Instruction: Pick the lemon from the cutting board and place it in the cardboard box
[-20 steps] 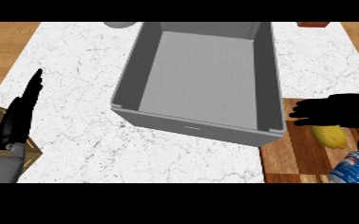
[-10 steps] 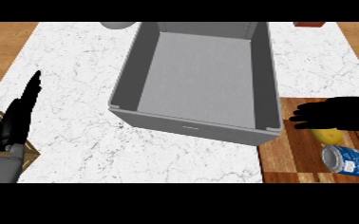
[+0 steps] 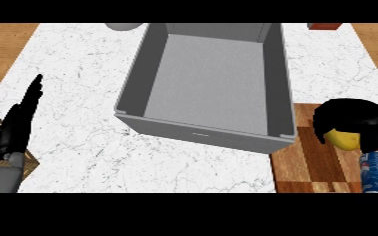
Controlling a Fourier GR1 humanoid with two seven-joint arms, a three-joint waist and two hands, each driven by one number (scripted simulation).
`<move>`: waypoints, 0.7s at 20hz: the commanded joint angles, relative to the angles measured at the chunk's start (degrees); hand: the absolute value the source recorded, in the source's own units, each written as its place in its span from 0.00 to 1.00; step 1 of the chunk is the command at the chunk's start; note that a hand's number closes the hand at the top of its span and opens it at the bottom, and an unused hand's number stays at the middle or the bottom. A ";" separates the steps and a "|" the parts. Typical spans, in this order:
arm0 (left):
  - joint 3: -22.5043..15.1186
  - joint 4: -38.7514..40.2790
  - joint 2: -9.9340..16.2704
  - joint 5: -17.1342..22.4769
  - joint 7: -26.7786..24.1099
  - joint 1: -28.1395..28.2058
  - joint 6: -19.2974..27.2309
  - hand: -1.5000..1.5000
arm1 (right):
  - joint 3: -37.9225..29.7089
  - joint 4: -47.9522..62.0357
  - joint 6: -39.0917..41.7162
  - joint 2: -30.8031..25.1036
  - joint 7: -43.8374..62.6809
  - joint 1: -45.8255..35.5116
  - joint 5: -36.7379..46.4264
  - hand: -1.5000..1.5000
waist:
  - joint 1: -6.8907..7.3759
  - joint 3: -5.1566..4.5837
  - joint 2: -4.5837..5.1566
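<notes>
Lemon (image 3: 344, 139): yellow, partly showing under the right hand, over the board at the view's right edge. Only its lower portion is visible, so its long axis cannot be told.

Right hand (image 3: 345, 115): black, curled down over the top of the lemon, fingers wrapped round it. Judged to be gripping the fruit; whether the lemon has left the board cannot be told.

Board (image 3: 310, 165): wooden, brown checked pattern, lower right, its left edge just beside the box's near right corner.

Box (image 3: 214, 132): grey, open-topped, nothing visible inside, centre of the white counter (image 3: 74, 80). It lies to the left of the lemon and hand, with its right wall between them.

Left hand (image 3: 22, 117): at the left edge, fingers straight and pointing up, resting, holding nothing. Well apart from the lemon; the right hand is plainly the nearer.

Blue can (image 3: 369, 172): patterned, just below the lemon at the right edge.

Judgement: the coming move calls for a lift over the right wall, then travel leftward to above the box floor.
</notes>
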 commanded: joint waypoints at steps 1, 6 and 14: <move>-0.31 1.17 -1.38 -0.75 0.33 -1.83 0.77 0.50 | -3.48 0.62 -4.50 2.77 -9.60 0.24 -3.32 1.00 | -0.78 0.86 0.39; 0.50 -2.09 -0.33 -0.21 -0.72 2.95 -0.54 0.50 | -8.33 0.35 -7.72 3.14 -9.88 1.14 -6.58 1.00 | -0.14 0.88 0.07; -0.22 0.54 -1.96 -1.29 -1.01 -1.75 -0.52 0.50 | -18.13 17.37 -2.52 7.93 15.34 -16.54 -8.59 1.00 | 2.01 0.84 0.99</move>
